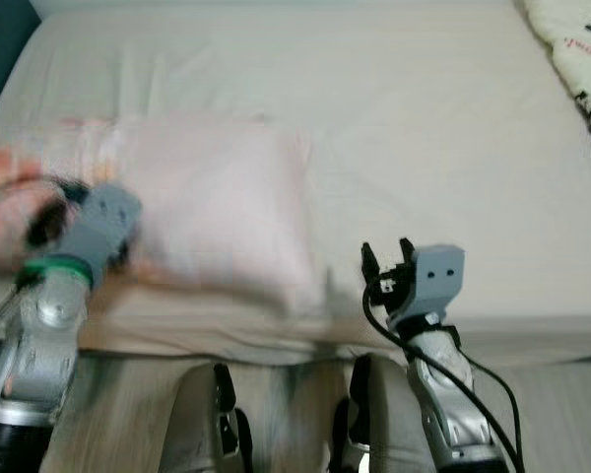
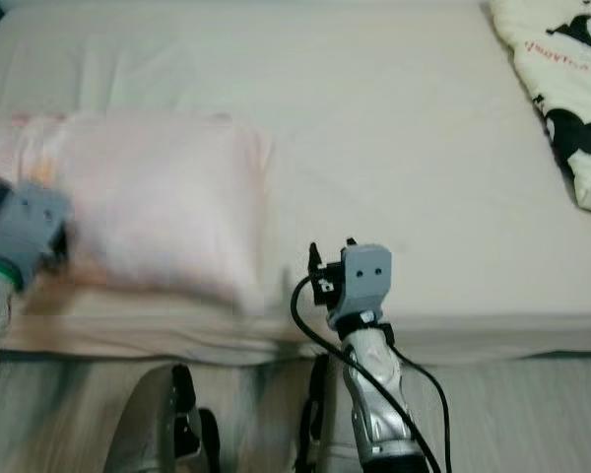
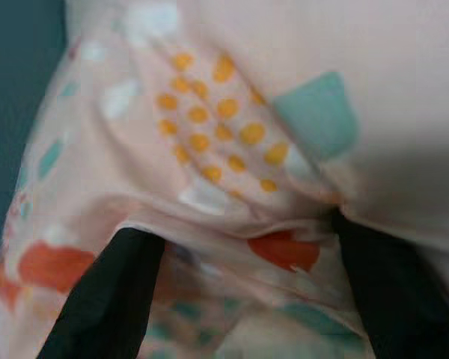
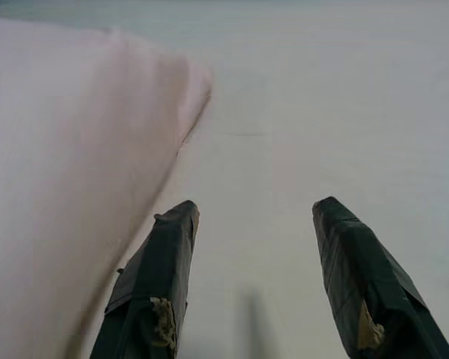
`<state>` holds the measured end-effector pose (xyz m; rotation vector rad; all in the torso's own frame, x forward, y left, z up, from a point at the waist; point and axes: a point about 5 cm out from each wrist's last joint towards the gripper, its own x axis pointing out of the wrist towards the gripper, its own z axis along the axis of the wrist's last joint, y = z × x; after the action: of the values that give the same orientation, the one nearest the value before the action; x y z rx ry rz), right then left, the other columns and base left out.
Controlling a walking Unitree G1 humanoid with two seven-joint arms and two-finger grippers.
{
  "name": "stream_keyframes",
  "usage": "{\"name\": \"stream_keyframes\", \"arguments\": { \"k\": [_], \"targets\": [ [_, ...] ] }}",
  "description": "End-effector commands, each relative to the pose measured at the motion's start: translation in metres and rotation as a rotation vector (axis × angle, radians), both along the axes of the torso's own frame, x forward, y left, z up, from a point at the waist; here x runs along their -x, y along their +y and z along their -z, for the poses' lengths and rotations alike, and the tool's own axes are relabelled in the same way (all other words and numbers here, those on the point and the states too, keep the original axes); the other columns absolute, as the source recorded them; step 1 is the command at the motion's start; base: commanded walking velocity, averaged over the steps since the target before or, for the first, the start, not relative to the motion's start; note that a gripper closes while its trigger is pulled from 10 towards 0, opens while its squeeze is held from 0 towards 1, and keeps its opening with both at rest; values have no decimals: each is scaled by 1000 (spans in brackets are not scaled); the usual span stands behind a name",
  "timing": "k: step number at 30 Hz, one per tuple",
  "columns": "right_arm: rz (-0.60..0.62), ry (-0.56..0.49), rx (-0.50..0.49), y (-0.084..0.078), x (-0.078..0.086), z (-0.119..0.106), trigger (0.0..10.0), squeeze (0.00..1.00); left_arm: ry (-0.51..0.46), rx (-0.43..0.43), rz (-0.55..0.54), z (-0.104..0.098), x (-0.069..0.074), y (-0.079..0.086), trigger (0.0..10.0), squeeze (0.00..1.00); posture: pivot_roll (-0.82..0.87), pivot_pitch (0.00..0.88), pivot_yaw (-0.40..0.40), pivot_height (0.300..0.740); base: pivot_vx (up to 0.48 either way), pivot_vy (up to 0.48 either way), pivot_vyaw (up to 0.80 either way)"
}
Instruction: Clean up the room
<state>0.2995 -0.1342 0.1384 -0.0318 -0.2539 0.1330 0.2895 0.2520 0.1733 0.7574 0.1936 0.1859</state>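
A pink pillow (image 1: 222,212) lies on the white bed (image 1: 424,128), near its front edge on the left. Its left part is a pink patterned fabric (image 3: 209,127) with orange dots, teal and red patches. My left gripper (image 3: 239,228) is open, its fingers spread and pressed into a bunched fold of that fabric; in the left eye view it is blurred at the pillow's left end. My right gripper (image 1: 386,248) stands open over the bed's front edge, just right of the pillow's corner (image 4: 198,78), with nothing between its fingers.
A white blanket (image 2: 561,99) with black cartoon print lies at the bed's far right. A dark teal surface (image 1: 0,49) borders the bed at the far left. The sheet between pillow and blanket is bare. My own legs and the floor show below the mattress edge.
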Motion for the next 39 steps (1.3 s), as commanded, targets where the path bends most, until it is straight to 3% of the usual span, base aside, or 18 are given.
{"name": "stream_keyframes", "arguments": {
  "k": [1, 5, 9, 11, 13, 14, 15, 16, 19, 21, 22, 23, 25, 27, 28, 31, 34, 39],
  "targets": [
    [-1, 33, -3, 1, 3, 9, 10000, 0, -46, -33, -7, -8, 2, 5, 10000, 1000, 39, 282, 88, 616, 0, 0, 0],
    [-2, 34, -4, 2, 4, 10, 10000, 0, -56, -16, -72, -2, 6, 15, 10000, 1000, 35, 281, 87, 616, 0, 0, 0],
    [-6, 35, -2, 1, 4, 10, 10000, 0, -276, -50, -93, -27, 11, 13, 10000, 1000, 38, 282, 83, 616, 0, 0, 0],
    [-11, 32, -1, 1, 3, 9, 10000, 0, -476, -70, -19, -59, 14, -3, 10000, 1000, 42, 279, 72, 616, 0, 0, 0],
    [-11, 32, -1, 1, 3, 9, 10000, 0, -476, -70, -19, -59, 14, -3, 10000, 1000, 42, 279, 72, 616, 0, 0, 0],
    [-18, 23, -4, 2, 3, 7, 10000, 0, -592, -105, 57, -82, 17, -18, 10000, 1000, 43, 277, 70, 616, 0, 0, 0],
    [-18, 23, -4, 2, 3, 7, 10000, 0, -592, -105, 57, -82, 17, -18, 10000, 1000, 43, 277, 70, 616, 0, 0, 0],
    [-30, 8, -9, 4, 2, 3, 10000, 0, -763, -291, 244, -120, 28, -46, 10000, 1000, 52, 275, 68, 616, 0, 0, 0],
    [-33, 6, -9, 4, 2, 2, 10000, 0, -714, -451, 359, -121, 30, -56, 10000, 1000, 56, 275, 67, 616, 0, 0, 0],
    [-33, 8, -7, 4, 2, 2, 10000, 0, -646, -460, 356, -114, 30, -52, 10000, 1000, 69, 276, 71, 616, 0, 0, 0],
    [-33, 10, -5, 3, 1, 3, 10000, 0, -477, -470, 365, -91, 28, -44, 10000, 1000, 72, 275, 71, 616, 0, 0, 0],
    [-33, 10, -5, 3, 1, 3, 10000, 0, -477, -470, 365, -91, 28, -44, 10000, 1000, 72, 275, 71, 616, 0, 0, 0],
    [-32, 13, -4, 3, 1, 4, 10000, 0, -322, -351, 264, -57, 40, -23, 10000, 1000, 69, 274, 68, 616, 0, 0, 0],
    [-32, 14, -5, 3, 0, 4, 10000, 0, -303, -305, 230, -49, 46, -19, 10000, 1000, 69, 274, 68, 616, 0, 0, 0],
    [-36, 11, -6, 5, 0, 3, 10000, 0, -331, -99, 198, -43, 40, -29, 10000, 1000, 74, 270, 59, 616, 0, 0, 0],
    [-39, 8, -6, 5, 0, 3, 10000, 0, -341, -11, 190, -42, 35, -35, 10000, 1000, 74, 270, 59, 616, 0, 0, 0],
    [-46, -37, -31, 7, -3, -9, 10000, 0, -391, 321, 139, -46, 12, -51, 10000, 1000, 56, 253, 45, 616, 0, 0, 0],
    [-38, -103, -47, 4, -3, -27, 10000, 0, -448, 544, 124, -60, -9, -61, 10000, 906, 32, 223, 38, 616, 0, 0, 0]
  ]
}}
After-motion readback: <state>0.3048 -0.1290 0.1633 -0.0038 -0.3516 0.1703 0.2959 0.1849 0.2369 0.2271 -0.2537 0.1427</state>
